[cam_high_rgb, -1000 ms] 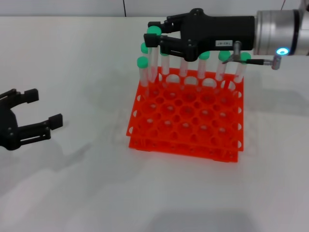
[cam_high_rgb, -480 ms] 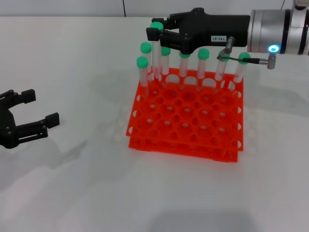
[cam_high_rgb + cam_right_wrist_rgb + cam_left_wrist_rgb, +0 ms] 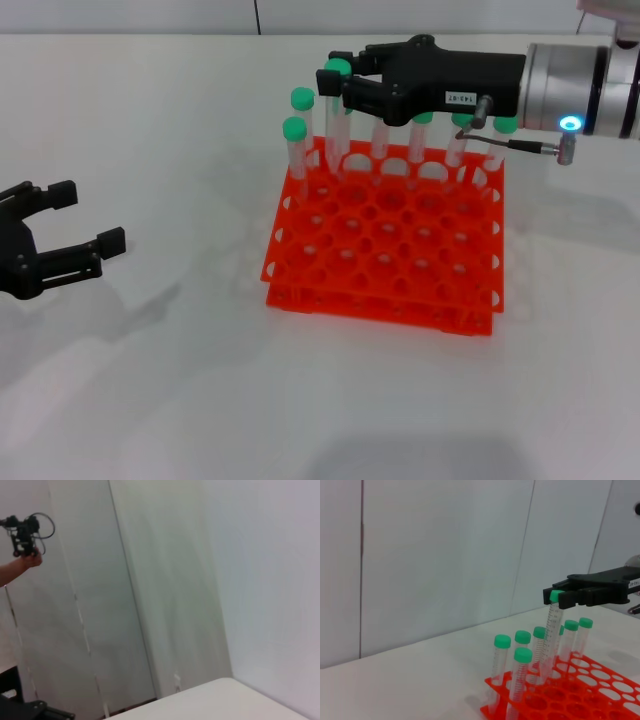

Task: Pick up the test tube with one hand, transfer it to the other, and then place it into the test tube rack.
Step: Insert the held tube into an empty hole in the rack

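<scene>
One arm works: the right gripper (image 3: 338, 82), reaching in level from the right, pinches the tube (image 3: 335, 125) by its green cap. Tube upright, its foot inside a hole in the far-left corner of the rack (image 3: 385, 250). Left gripper (image 3: 75, 222) hangs low at far left, fingers spread, holding nothing.

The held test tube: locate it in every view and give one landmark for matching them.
Head view: the test tube hangs from the right gripper over the rack's far left corner.
Left wrist view: the tube is right of centre, green cap pinched in the gripper, lower end among the racked tubes.
Right wrist view: not in it.
Shared landmark: the orange rack, seen in head and left wrist views.
</scene>
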Robot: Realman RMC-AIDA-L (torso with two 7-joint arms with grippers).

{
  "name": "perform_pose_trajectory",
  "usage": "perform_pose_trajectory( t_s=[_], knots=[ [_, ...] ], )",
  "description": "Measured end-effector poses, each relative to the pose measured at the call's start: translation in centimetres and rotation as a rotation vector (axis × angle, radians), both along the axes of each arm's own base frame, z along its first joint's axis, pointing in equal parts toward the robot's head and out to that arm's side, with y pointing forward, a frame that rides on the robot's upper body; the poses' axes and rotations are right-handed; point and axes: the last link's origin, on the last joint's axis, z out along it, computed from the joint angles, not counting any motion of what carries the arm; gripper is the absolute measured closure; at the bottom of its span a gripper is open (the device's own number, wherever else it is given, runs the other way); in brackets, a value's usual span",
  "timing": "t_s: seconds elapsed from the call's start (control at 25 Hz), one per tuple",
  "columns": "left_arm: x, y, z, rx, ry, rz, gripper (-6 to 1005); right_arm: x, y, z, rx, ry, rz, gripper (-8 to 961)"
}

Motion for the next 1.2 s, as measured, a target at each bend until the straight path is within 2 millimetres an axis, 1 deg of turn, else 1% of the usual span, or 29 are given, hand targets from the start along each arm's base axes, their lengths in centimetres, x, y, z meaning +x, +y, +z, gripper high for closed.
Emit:
perform_pose_trajectory(
  t_s=[0.28,0.68,1.2],
  knots=[
    [-0.1,0.1,-0.3,-0.003,-0.002,-0.007,107,0.8,-0.1,-0.4,0.015,-0.001,-0.019,667],
    [-0.2,0.5,-0.8,-0.008,-0.013,-0.01,107,0.7,-0.2,-1.4,0.026,-0.025,-0.017,665],
    [0.0,0.9,-0.9,-0.011,-0.02,-0.015,107,1.1,0.0,-1.8,0.047,-0.062,-0.027,662]
  ],
)
